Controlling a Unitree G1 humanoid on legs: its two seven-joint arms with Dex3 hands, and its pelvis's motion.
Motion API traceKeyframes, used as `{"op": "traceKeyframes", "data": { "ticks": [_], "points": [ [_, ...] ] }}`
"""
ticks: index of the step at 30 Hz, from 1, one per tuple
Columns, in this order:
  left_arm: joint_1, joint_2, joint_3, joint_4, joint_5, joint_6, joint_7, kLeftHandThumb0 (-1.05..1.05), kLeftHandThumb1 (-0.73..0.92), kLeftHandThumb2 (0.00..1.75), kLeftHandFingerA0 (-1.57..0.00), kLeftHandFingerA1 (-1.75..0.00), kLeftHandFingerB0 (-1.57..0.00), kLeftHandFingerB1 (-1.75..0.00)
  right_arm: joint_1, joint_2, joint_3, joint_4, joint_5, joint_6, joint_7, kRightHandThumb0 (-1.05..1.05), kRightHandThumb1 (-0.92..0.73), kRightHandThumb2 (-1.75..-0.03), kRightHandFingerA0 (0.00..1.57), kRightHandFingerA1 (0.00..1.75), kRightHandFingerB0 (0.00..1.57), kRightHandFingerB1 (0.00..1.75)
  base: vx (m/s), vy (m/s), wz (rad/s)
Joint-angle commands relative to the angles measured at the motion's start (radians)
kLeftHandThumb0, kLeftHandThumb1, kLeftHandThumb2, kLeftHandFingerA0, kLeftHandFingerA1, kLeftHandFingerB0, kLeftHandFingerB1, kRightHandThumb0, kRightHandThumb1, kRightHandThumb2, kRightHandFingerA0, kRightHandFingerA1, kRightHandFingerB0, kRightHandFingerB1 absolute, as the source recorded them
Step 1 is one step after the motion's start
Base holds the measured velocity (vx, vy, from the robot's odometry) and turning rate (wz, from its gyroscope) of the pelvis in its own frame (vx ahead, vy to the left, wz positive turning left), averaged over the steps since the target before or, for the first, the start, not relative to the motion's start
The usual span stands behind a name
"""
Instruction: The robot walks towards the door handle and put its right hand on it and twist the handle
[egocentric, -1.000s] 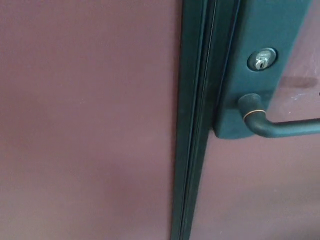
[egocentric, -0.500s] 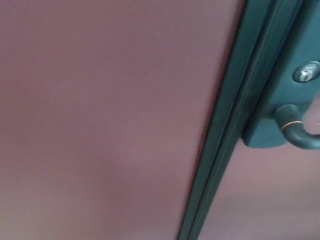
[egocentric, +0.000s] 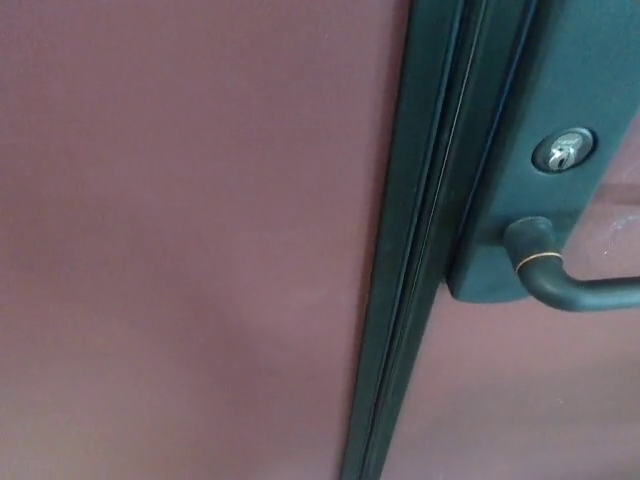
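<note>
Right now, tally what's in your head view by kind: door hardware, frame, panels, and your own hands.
Door handle: 1
Keyhole cylinder: 1
Dark green lock plate: 1
Dark green frame strip: 1
Reddish-brown panels: 2, one left, one lower right
Robot hands in view: 0
Total: 6 things

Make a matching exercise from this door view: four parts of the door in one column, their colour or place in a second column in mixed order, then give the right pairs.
Column one:
1. door handle
2. keyhole cylinder
3. lock plate
4. door panel

Column two:
A. reddish brown, fills the picture's left side
B. silver, set in the plate above the handle
C. black lever with a thin gold ring, running off the right edge
D. dark green, carries both lock and lever

Pairs: 1-C, 2-B, 3-D, 4-A
</note>
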Motion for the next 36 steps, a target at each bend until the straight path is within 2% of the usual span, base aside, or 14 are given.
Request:
{"op": "traceKeyframes", "data": {
  "ticks": [1,14,21,24,36],
  "points": [
    [0.028,-0.009,-0.002,0.003,0.012,-0.004,-0.012,-0.41,0.49,0.76,-0.69,-0.60,-0.47,-0.51,0.025,-0.004,0.000,0.001,-0.006,-0.001,0.009,-0.29,-0.69,-0.61,0.77,0.55,0.58,0.44,0.00,0.000,0.00],
    [0.074,-0.011,-0.021,0.012,0.027,-0.007,-0.007,-0.41,0.49,0.76,-0.68,-0.60,-0.46,-0.51,0.070,-0.007,0.031,0.004,-0.030,-0.001,0.000,-0.29,-0.69,-0.60,0.77,0.55,0.61,0.45,0.00,-0.210,0.10],
    [0.073,-0.008,-0.030,0.012,0.033,-0.007,-0.013,-0.41,0.49,0.76,-0.68,-0.60,-0.47,-0.51,0.082,0.000,0.012,-0.001,-0.014,-0.013,-0.023,-0.31,-0.66,-0.59,0.78,0.54,0.56,0.43,0.01,0.037,-0.02],
    [0.072,-0.008,-0.032,0.013,0.033,-0.006,-0.011,-0.41,0.49,0.76,-0.68,-0.60,-0.47,-0.51,0.087,0.000,0.013,-0.002,-0.021,-0.023,-0.022,-0.31,-0.66,-0.59,0.78,0.53,0.56,0.42,-0.03,0.274,0.09],
    [0.074,-0.010,-0.036,0.011,0.035,-0.013,-0.006,-0.41,0.49,0.76,-0.70,-0.61,-0.47,-0.51,0.082,0.002,0.021,0.000,-0.038,-0.009,-0.031,-0.30,-0.65,-0.59,0.79,0.55,0.59,0.44,0.01,-0.006,0.02]
  ]
}}
